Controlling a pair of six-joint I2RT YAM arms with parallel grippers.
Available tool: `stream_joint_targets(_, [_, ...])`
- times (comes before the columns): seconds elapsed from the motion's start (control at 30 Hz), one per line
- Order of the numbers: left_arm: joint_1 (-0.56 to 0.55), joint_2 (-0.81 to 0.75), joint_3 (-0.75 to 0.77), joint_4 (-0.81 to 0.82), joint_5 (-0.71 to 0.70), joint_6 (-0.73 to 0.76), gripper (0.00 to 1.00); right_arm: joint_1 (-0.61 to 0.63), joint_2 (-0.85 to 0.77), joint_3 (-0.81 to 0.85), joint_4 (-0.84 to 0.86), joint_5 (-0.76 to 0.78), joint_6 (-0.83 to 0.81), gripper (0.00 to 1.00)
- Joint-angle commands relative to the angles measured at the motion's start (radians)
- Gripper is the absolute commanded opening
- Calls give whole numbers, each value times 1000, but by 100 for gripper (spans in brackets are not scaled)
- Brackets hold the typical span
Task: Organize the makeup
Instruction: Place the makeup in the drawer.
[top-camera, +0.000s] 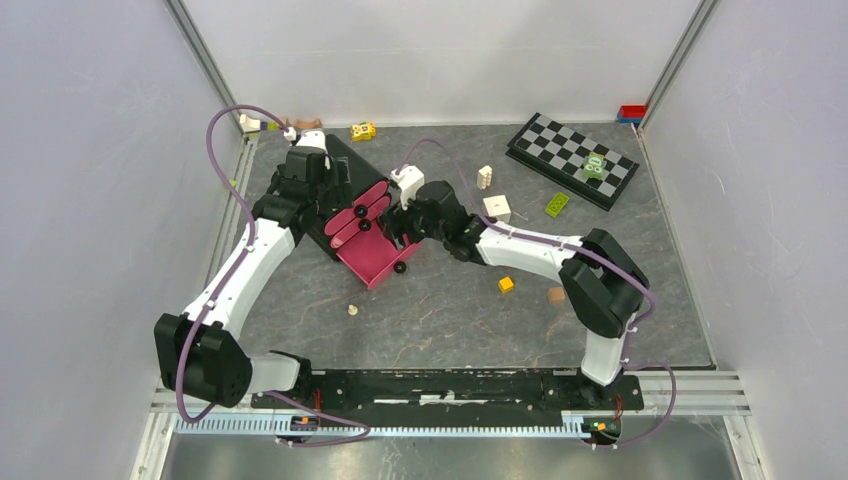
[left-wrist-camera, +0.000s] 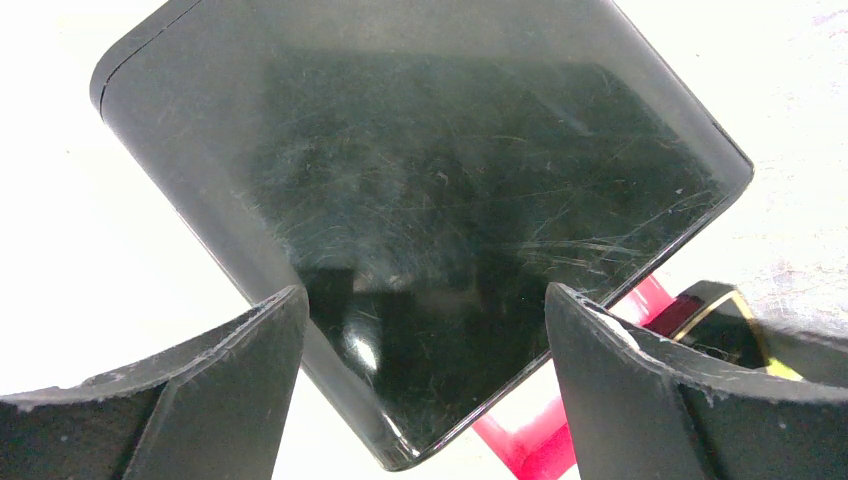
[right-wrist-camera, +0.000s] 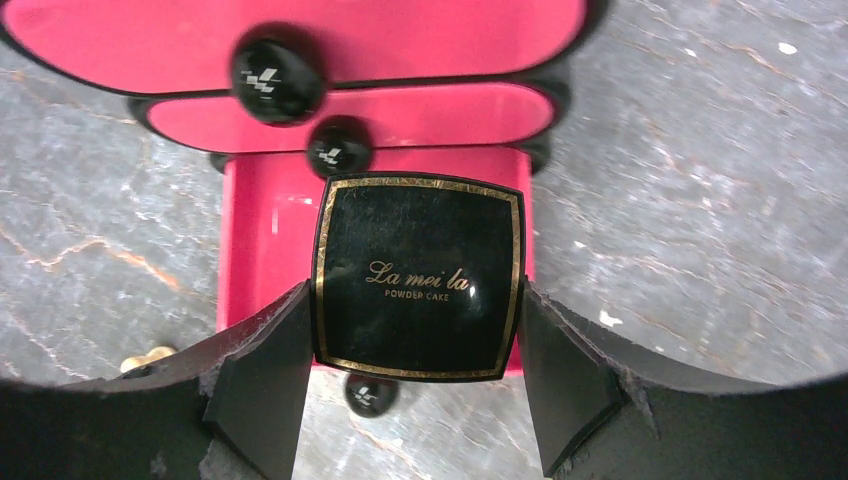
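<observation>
Right wrist, right pincer (right-wrist-camera: 415, 300) clasping compact (right-wrist-camera: 418, 240) above pink drawer (right-wrist-camera: 265, 230), near rim — left pincer (left-wrist-camera: 425, 295) apparently spread

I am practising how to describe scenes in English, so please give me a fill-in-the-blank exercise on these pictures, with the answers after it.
1. The right hand grips the black square compact with the gold border above an open drawer coloured ____.
2. The gold lettering on the compact reads "La mei la POWDER ____".
3. The round knobs on the closed drawer fronts are ____.

Missing words: pink; CAKE; black.
</observation>
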Motion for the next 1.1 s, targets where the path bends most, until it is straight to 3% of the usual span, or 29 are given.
stream_joint_targets(0.0, [-9,37,-49,-170,1,-1,94,28,49,21,93,-25,4,71])
stream_joint_targets(0.67, [-9,36,-49,-169,3,-1,94,41,256,144,148,8,-18,72])
stream_joint_targets(0.9, [-9,35,-49,-168,1,-1,94,41,289,176,151,14,-26,82])
stream_joint_targets(1.07, [-9,35,-49,-169,1,-1,94,41,276,166,143,14,-32,95])
